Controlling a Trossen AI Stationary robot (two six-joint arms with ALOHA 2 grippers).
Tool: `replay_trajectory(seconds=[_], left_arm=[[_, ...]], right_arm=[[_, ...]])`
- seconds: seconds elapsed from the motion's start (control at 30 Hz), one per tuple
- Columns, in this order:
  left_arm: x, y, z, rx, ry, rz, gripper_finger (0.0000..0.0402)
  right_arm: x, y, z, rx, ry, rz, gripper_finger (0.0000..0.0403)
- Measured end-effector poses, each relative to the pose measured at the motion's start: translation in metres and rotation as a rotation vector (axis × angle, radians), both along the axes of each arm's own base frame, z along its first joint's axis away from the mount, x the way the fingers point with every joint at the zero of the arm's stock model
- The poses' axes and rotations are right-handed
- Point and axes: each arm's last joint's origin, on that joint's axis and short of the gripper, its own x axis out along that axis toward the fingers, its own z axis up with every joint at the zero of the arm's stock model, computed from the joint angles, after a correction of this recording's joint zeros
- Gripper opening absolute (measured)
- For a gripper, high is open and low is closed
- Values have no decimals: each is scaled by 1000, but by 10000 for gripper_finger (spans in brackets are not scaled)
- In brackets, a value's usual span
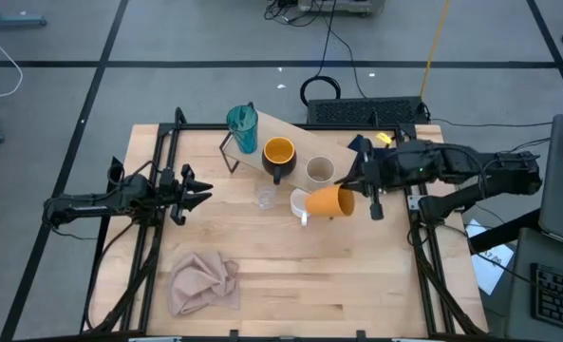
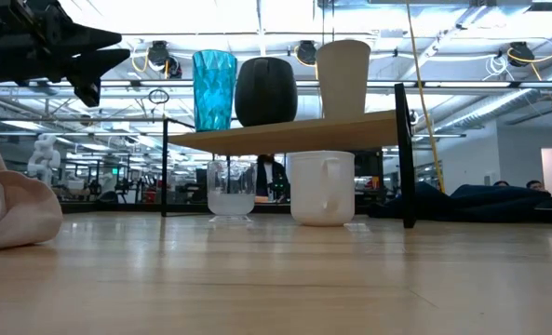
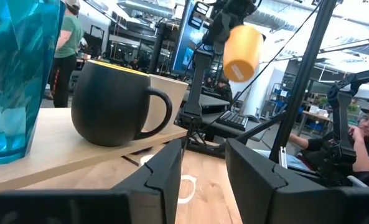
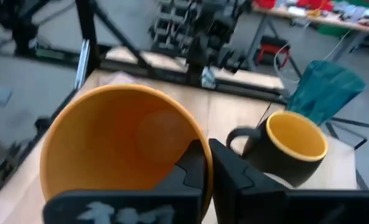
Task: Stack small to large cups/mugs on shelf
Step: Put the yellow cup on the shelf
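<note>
The teal tumbler point(image 1: 241, 128), the black mug with orange inside point(image 1: 278, 157) and the beige cup point(image 1: 320, 171) stand upright in a row on the light-wood shelf point(image 2: 294, 130). The white mug point(image 2: 322, 186) and the tiny clear glass point(image 2: 230, 191) stand on the table under the shelf's near edge. My right gripper point(image 1: 357, 198) is shut on the orange cup point(image 1: 331, 201), above the white mug. My left gripper point(image 1: 200, 195) is open and empty, left of the shelf and raised off the table. My right gripper pinches the orange cup's rim point(image 4: 196, 148), one finger inside the cup and one outside. The fingers come about level from the table's right side. The cup is lifted clear and lies on its side, its mouth toward the gripper and its base point(image 3: 239, 67) toward the table's left.
A crumpled pink cloth point(image 1: 205, 283) lies at the table's near left. The shelf's black wire legs point(image 2: 408, 158) stand on the table at the far middle. Bare wood lies between the cloth and the cups. People show in the room beyond the table.
</note>
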Motion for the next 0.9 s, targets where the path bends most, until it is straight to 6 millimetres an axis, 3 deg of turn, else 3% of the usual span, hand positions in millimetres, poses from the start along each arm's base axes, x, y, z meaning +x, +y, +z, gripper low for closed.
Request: replay_trajectory(seconds=[0.2, 0.47, 0.73, 0.9], left_arm=[[0, 0, 0, 16, 3, 4, 124], [0, 0, -1, 19, 6, 2, 124], [-2, 0, 8, 115, -85, 38, 124], [-2, 0, 9, 135, -87, 54, 124]], right_arm=[[10, -18, 7, -9, -79, -84, 0], [14, -35, 34, -55, -141, -146, 0], [24, -37, 28, -64, -99, -147, 0], [32, -57, 45, -46, -100, -233, 0]])
